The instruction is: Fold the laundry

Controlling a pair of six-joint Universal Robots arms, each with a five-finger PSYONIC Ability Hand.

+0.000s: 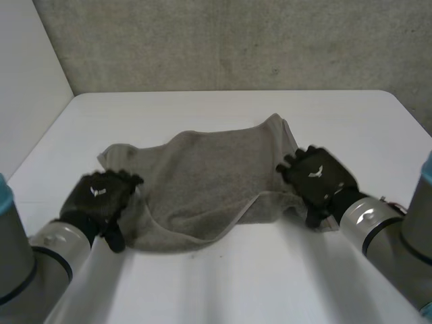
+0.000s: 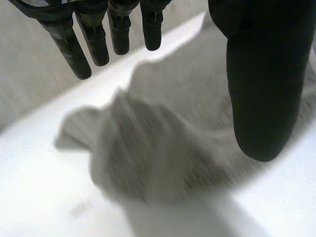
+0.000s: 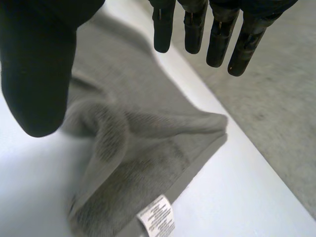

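**Item 1: towel** (image 1: 209,182), grey, 1 piece.
- Location: middle of the white table (image 1: 223,283).
- Condition: mostly flat but rumpled, with the near edge rolled over in a loose curl. A white label (image 3: 158,217) sits on the hem of the part below the right hand.

**Item 2: left hand** (image 1: 101,194).
- Location: over the towel's left edge.
- State: fingers straight and well apart from the thumb, with nothing between them. The cloth lies bunched below the palm.

**Item 3: right hand** (image 1: 316,177).
- Location: over the towel's right edge.
- State: fingers straight, thumb spread wide, holding nothing. The cloth lies beneath it.

**Handling, as a judgement:**
- The towel looks soft, limp and light, and nothing about it is fragile.
- Expect it to sag and drape from wherever you lift it. The nap should grip rather than slip.
- Take hold at the corners or along the hemmed edge, 1 hand to each side, since the hem is the firmest line. A pinch in the middle would only raise a tent.
- Flatten the curled near edge before you fold, or the crease will likely run crooked.
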